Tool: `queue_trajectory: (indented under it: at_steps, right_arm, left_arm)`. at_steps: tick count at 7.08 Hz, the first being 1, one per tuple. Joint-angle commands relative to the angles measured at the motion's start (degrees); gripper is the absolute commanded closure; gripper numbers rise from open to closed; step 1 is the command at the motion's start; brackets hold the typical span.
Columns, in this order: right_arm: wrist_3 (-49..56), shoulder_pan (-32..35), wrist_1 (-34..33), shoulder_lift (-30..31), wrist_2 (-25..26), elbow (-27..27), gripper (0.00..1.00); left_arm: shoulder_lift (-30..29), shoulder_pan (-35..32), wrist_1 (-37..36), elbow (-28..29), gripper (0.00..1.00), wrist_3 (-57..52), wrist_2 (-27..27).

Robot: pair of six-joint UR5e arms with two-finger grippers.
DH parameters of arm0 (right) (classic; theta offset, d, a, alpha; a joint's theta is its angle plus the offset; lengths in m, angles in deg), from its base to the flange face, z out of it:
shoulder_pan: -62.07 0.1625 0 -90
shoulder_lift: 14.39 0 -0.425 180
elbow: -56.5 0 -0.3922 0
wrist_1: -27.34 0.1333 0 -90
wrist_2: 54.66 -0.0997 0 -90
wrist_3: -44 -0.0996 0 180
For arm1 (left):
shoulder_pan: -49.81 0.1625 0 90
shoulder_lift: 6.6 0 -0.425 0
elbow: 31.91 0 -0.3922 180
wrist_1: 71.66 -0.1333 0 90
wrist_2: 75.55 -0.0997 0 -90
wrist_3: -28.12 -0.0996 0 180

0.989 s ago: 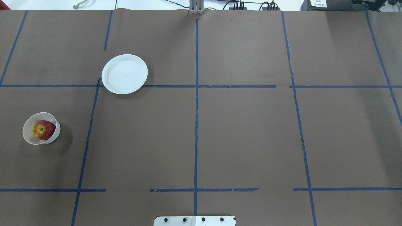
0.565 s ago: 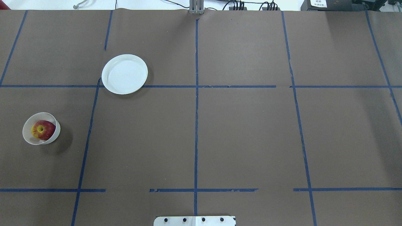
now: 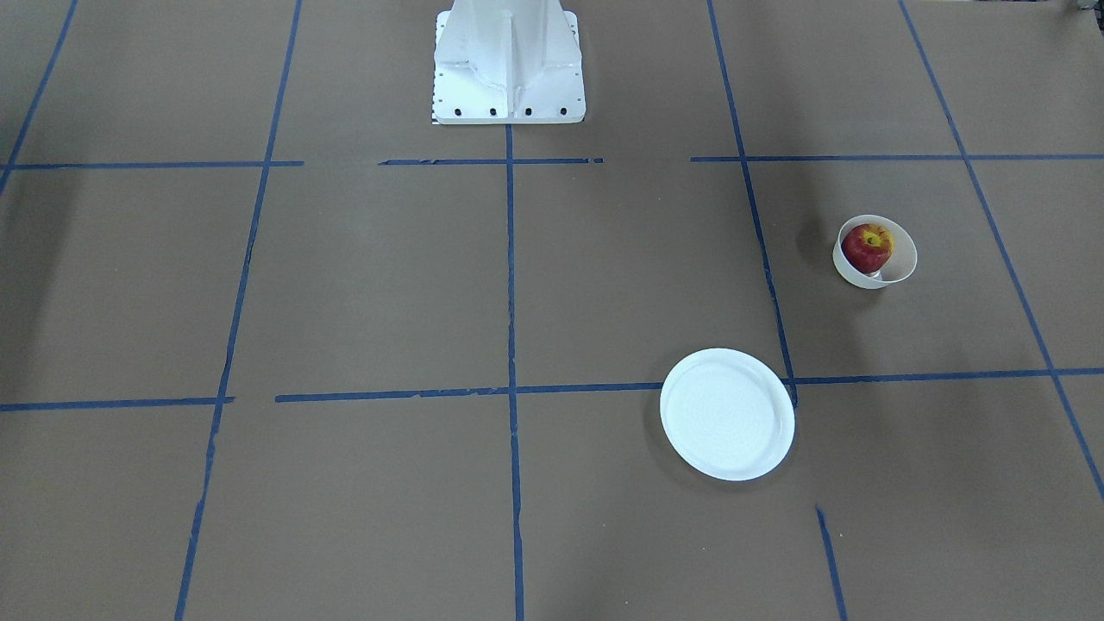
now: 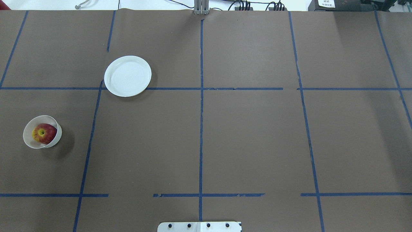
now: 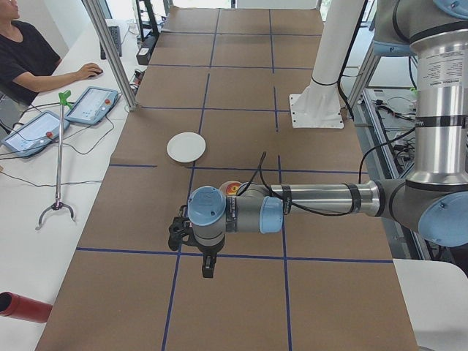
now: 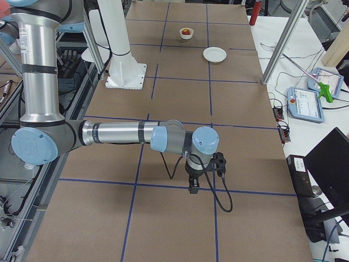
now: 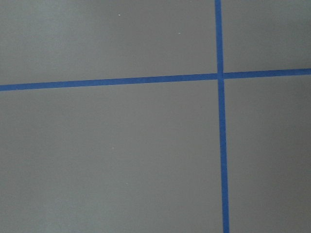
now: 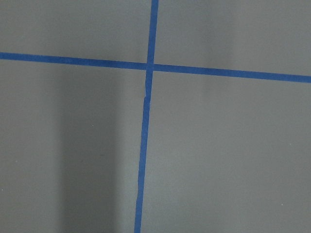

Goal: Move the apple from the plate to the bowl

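No text, brand or number can be read anywhere. A white label [image 4: 325, 3] on a dark box [image 4: 349, 4] at the upper right of the overhead view carries print too small to make out.

Brown paper [image 4: 257, 135] covers the table [image 5: 22, 241], gridded with blue tape lines [image 4: 201, 129]; cables [image 4: 243, 5] lie past the far edge. Beyond the left edge are a black-shirted person [image 5: 22, 58], two tablets [image 5: 91, 106] and a grabber tool [image 5: 58, 168].

Brown paper [image 4: 257, 135] covers the long table [image 4: 354, 145], marked into squares by blue tape lines [image 4: 201, 129]. Alongside runs a white bench [image 5: 29, 227] carrying what look like two control tablets [image 5: 91, 106] beside a metal post [image 5: 110, 55].
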Motion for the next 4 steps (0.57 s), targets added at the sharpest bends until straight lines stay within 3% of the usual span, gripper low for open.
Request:
queue_trajectory:
  at_steps: [1, 4]
  right_arm:
    - [0.0, 0.0, 0.0, 0.0, 0.0, 0.0, 0.00]
    - [0.0, 0.0, -0.1, -0.1, 0.0, 0.0, 0.00]
  left_arm:
    - [-0.1, 0.2, 0.2, -0.2, 0.00, -0.1, 0.6]
    - [-0.1, 0.4, 0.2, -0.1, 0.00, -0.2, 0.4]
